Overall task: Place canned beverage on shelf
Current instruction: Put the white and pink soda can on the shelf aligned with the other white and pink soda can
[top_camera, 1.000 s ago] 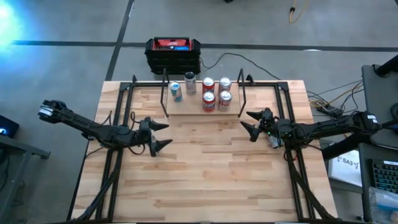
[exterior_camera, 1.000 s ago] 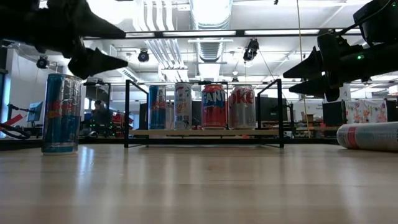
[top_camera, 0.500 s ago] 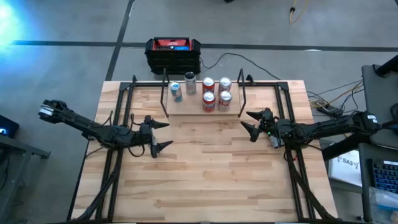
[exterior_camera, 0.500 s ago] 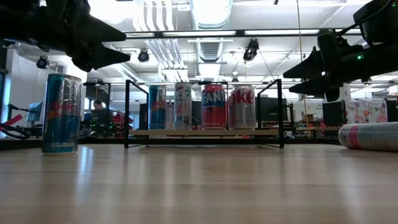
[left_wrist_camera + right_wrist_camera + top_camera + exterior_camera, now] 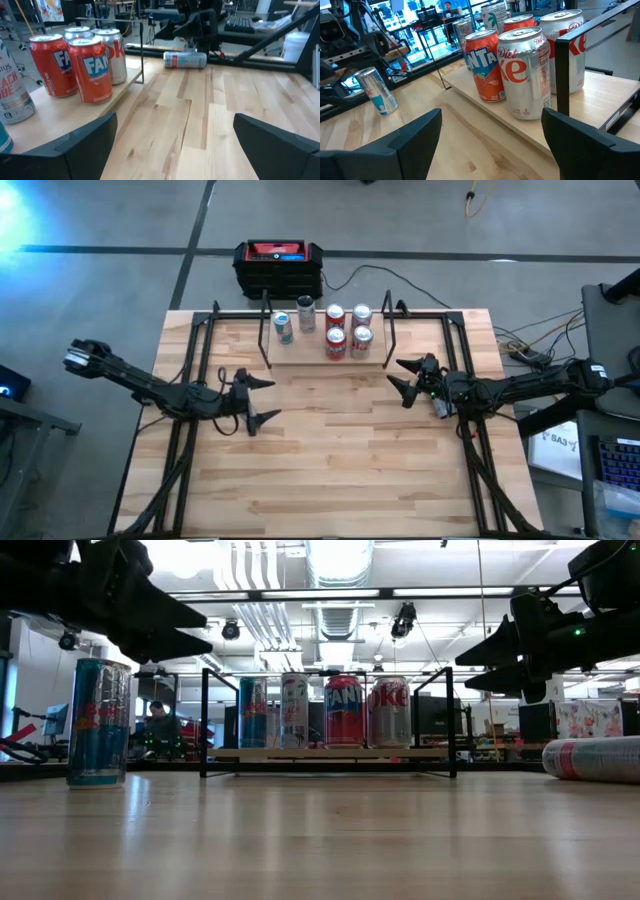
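A: Where are the edges and the free space?

B: The shelf [image 5: 325, 350], a small light-wood plank with thin black rod uprights at each end, sits against the far edge of the slatted wooden surface [image 5: 340, 470], roughly centred. The whole near half of the surface is bare wood. A black-and-red box [image 5: 279, 266] stands on the floor just beyond the far edge.

A: And the arms?

B: The left end effector [image 5: 256, 399] hovers left of centre, in front of the shelf's left end, fingers spread wide and holding nothing. The right end effector [image 5: 403, 378] hovers just beside the shelf's right upright, fingers apart, also empty.

A: What do the cans look like?

B: 6 cans stand upright on the shelf: a blue can [image 5: 283, 327], a pale tall can [image 5: 305, 312], 2 orange-red Fanta cans [image 5: 91, 67] and 2 silver Diet Coke cans [image 5: 524, 70]. Off the shelf, a slim blue-and-silver can [image 5: 98, 721] stands upright on the surface, and a silver can [image 5: 185, 59] lies on its side near the right arm.
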### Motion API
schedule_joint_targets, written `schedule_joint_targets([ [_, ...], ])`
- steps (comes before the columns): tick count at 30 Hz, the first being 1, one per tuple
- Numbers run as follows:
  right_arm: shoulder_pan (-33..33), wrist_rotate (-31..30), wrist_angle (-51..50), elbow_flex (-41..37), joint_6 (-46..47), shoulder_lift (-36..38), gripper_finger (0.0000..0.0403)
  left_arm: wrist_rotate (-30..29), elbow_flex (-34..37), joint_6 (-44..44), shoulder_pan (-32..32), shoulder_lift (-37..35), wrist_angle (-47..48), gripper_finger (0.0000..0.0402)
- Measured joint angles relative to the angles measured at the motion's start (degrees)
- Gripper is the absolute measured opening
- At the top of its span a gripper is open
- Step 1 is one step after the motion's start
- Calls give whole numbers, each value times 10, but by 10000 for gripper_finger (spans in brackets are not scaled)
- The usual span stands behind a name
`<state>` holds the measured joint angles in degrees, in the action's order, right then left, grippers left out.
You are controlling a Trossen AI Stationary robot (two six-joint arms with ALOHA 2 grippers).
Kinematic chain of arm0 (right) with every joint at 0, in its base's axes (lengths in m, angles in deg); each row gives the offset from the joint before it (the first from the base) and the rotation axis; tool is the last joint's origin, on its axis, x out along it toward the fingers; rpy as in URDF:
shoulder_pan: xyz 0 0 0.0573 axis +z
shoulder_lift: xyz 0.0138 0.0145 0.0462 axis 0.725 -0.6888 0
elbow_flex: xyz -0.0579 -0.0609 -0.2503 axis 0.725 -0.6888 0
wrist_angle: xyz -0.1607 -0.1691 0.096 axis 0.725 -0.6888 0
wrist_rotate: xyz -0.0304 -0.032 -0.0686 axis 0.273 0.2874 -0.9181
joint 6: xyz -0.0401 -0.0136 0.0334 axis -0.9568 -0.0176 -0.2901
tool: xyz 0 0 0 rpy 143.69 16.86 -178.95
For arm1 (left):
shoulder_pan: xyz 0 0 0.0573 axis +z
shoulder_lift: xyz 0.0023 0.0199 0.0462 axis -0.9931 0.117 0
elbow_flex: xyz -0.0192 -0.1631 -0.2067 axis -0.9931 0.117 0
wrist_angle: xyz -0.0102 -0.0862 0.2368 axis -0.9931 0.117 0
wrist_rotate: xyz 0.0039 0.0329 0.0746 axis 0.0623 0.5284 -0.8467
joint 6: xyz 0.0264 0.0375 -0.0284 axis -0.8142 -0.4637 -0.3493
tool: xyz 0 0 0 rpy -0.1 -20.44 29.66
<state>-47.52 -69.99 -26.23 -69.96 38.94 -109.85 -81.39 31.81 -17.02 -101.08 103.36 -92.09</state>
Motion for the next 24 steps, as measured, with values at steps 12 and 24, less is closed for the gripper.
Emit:
schedule_joint_targets([
  [12,-1,73,-19,16,70,5,327,0,-2,-1,0,68,-7,384],
  [24,-1,74,-814,422,226,-79,327,-2,-2,-2,0,113,-28,385],
])
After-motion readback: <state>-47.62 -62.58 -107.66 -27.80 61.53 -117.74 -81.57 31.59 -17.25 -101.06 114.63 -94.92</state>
